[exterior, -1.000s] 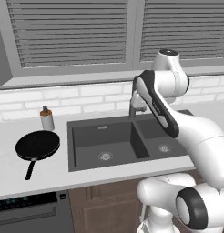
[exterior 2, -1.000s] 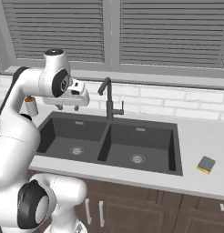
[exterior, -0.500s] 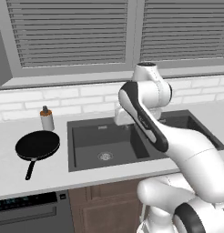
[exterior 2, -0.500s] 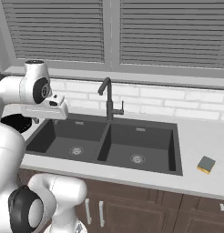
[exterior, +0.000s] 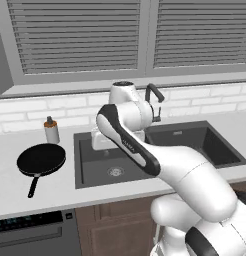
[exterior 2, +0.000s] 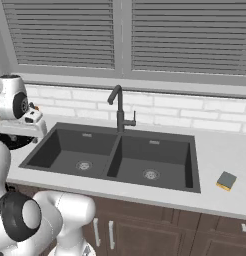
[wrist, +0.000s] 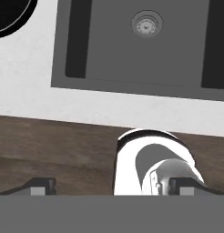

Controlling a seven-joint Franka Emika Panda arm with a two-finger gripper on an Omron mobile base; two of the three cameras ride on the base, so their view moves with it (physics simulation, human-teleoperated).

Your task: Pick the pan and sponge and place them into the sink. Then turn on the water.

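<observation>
Black pan (exterior: 41,159) sat on the counter (exterior: 10,190) at nine o'clock of the sink (exterior: 115,172), handle running toward seven o'clock, away from the wall. The gripper (wrist: 112,185) hung over the left basin's near edge, fingers spread wide, nothing between them. In the hand view the pan lay at eleven o'clock, well apart. The sponge (exterior 2: 226,180) waited beyond the sink's right side.

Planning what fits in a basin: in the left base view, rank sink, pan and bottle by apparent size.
1. sink, by far the largest.
2. pan, narrower than a basin.
3. bottle, smallest, though it stands slightly farther back.
</observation>
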